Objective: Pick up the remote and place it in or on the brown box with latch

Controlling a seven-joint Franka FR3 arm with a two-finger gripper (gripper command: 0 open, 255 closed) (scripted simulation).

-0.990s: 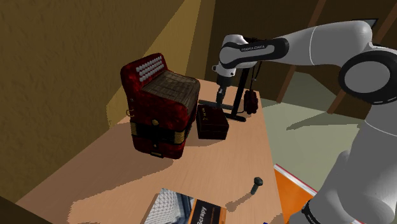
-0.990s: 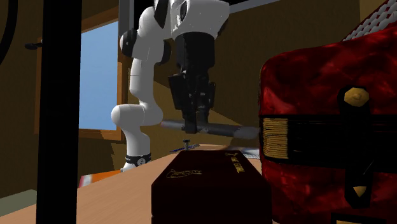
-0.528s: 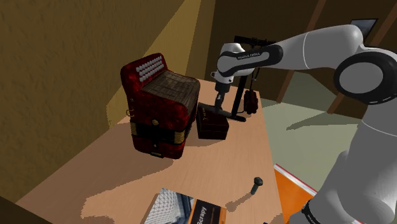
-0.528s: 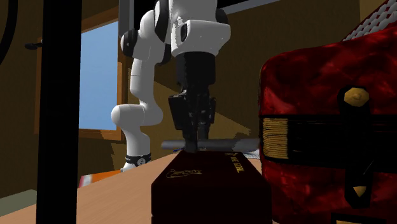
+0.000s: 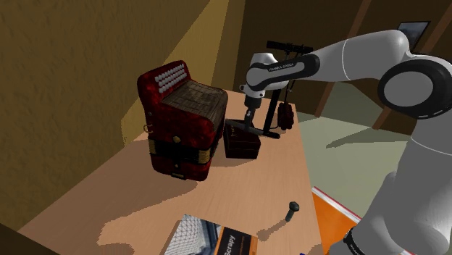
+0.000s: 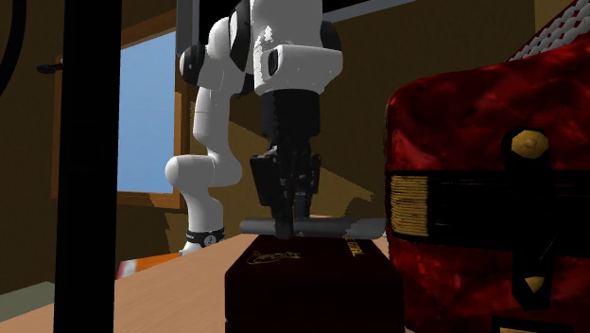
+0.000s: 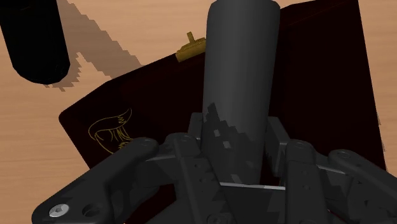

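Observation:
My black gripper (image 6: 288,225) is shut on the remote (image 6: 355,227), a dark grey bar lying crosswise between the fingers. In the wrist view the remote (image 7: 242,70) runs out from the gripper (image 7: 245,175) over the box. The dark brown box (image 6: 312,284) has a gold emblem on its shut lid and a gold latch (image 7: 191,48) on its edge. The remote hangs just above the lid; whether it touches I cannot tell. In the shoulder view the gripper (image 5: 250,122) stands over the box (image 5: 241,141) in the middle of the wooden table (image 5: 145,203).
A red accordion (image 5: 181,119) stands right beside the box, on the shoulder view's left. A black stand (image 5: 279,109) rises behind the box. A small dark bolt-like object (image 5: 292,210) and a book (image 5: 210,239) lie near the table's front edge.
The gripper has come down with the remote, from well above the box to just over its lid. Its grip is unchanged.

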